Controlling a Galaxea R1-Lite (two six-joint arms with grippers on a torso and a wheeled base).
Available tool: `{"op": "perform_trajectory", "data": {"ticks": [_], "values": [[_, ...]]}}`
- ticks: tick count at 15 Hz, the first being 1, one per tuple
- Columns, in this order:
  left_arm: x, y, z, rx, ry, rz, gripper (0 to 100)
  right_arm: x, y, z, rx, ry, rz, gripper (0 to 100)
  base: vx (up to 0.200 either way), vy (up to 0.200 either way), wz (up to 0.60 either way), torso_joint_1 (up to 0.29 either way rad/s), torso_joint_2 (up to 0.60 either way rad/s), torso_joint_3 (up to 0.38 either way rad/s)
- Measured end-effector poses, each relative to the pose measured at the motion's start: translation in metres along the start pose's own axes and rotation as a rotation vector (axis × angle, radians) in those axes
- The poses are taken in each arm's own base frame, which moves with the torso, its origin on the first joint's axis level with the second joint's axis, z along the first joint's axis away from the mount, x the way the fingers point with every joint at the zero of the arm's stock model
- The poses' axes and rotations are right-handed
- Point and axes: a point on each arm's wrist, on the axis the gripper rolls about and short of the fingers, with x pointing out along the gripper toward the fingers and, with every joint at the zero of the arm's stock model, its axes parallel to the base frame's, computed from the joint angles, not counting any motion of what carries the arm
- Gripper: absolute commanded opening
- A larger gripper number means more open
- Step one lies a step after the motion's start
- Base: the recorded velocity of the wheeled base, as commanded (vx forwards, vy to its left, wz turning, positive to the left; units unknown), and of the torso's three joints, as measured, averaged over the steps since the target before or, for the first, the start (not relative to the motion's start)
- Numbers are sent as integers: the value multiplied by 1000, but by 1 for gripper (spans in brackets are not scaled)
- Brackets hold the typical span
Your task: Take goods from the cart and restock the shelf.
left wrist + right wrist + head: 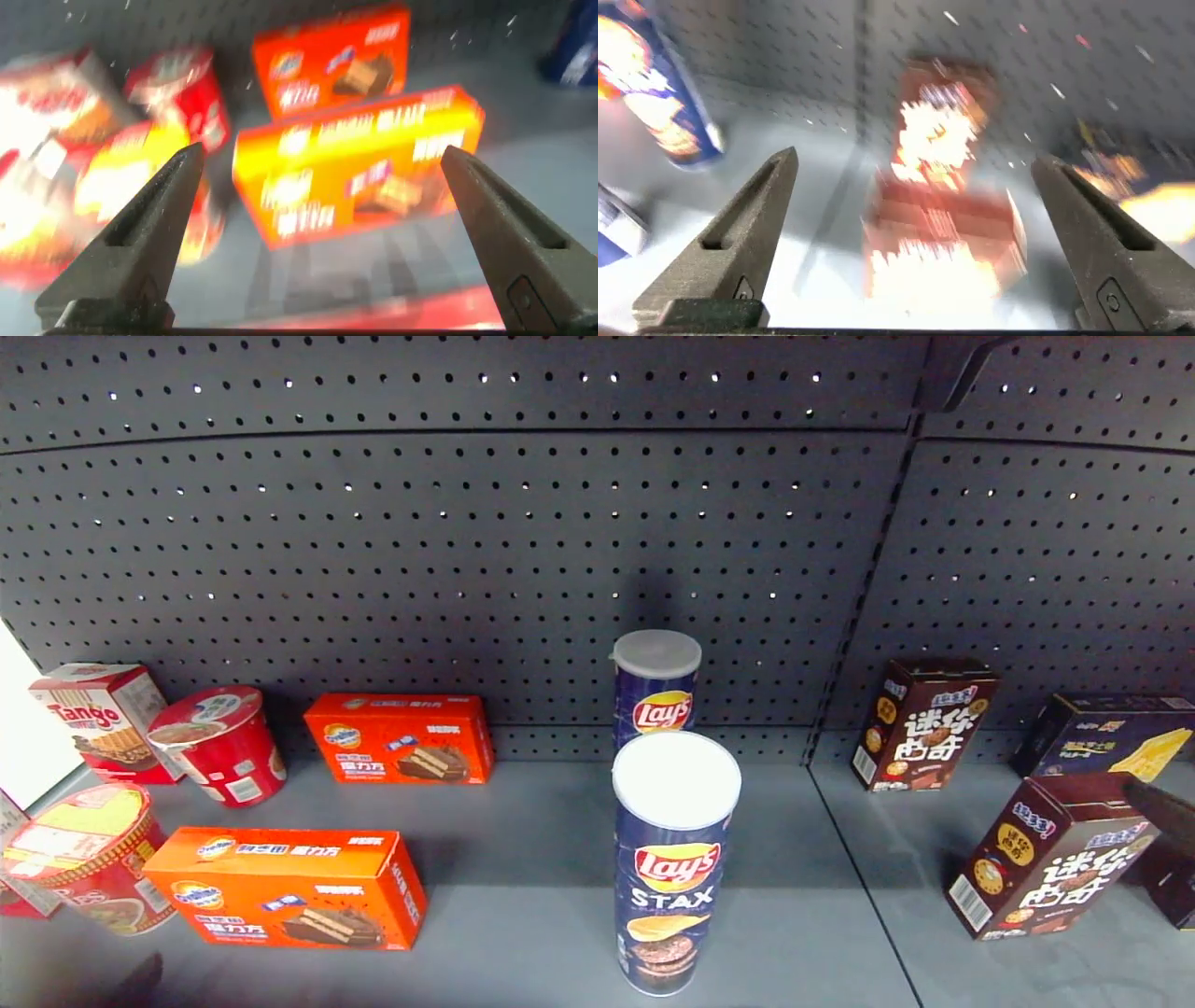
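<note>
Two blue chip cans stand mid-shelf, one in front [670, 868] and one behind [655, 695]. Left of them lie two orange boxes, one at the front [289, 887] and one at the back [401, 737]. My left gripper [322, 154] is open and holds nothing. It hovers before the front orange box [355, 168], apart from it. My right gripper [915, 159] is open too and faces the front brown box [943, 233] without touching it. One of its dark fingers [1167, 812] shows at the right edge, by that brown box [1055, 868].
Two red cups [219, 733] [89, 854] and a wafer box [98, 714] crowd the far left. A second brown box [924, 723] and a dark blue box [1111, 737] stand at the back right. The grey shelf [523, 840] has bare floor beside the cans, and a pegboard [467, 541] backs it.
</note>
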Motion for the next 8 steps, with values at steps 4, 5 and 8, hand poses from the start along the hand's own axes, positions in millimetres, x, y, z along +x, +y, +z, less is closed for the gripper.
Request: {"op": "perform_trajectory", "data": {"ticks": [4, 5, 8], "values": [[-37, -6, -28, 4, 11, 33, 100, -42, 1, -38, 7, -21, -107, 100, 0, 0, 0, 0, 0, 0], [-45, -7, -32, 5, -25, 56, 100, -51, 2, -45, 6, -39, -134, 100, 0, 0, 0, 0, 0, 0], [-59, -8, -39, 5, -100, 160, 100, -74, 9, -75, 1, -89, -181, 100, 0, 0, 0, 0, 0, 0]]}}
